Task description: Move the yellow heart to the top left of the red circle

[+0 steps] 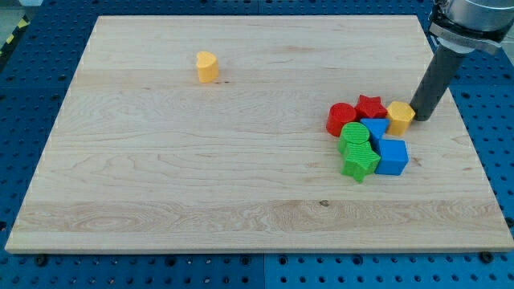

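The yellow heart [207, 67] stands alone at the view's upper left of the wooden board. The red circle [341, 119] is at the view's right, at the left end of a tight cluster of blocks. My tip [421, 119] is at the right side of that cluster, touching or almost touching the yellow hexagon [400, 116]. The tip is far to the right of the yellow heart.
The cluster also holds a red star [370, 106], a blue block [375, 128], a blue cube [393, 156], a green circle [353, 136] and a green star [360, 164]. The wooden board [161, 177] lies on a blue perforated table [24, 80].
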Action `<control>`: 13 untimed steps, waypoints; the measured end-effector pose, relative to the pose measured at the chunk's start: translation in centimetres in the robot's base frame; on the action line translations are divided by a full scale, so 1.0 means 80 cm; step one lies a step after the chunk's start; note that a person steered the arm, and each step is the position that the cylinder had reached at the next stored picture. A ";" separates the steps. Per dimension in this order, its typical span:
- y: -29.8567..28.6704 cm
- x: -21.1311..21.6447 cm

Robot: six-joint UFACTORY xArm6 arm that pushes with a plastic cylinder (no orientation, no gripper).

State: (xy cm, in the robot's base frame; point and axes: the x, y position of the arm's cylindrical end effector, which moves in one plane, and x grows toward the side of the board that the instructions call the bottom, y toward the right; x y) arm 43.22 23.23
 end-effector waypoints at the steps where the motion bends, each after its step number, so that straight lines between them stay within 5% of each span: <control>1: 0.000 0.007; 3: 0.000 -0.022; 4: -0.017 -0.080; 5: -0.085 -0.089; 8: -0.116 -0.089; 13: -0.326 -0.066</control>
State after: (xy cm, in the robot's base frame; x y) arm 37.92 -2.82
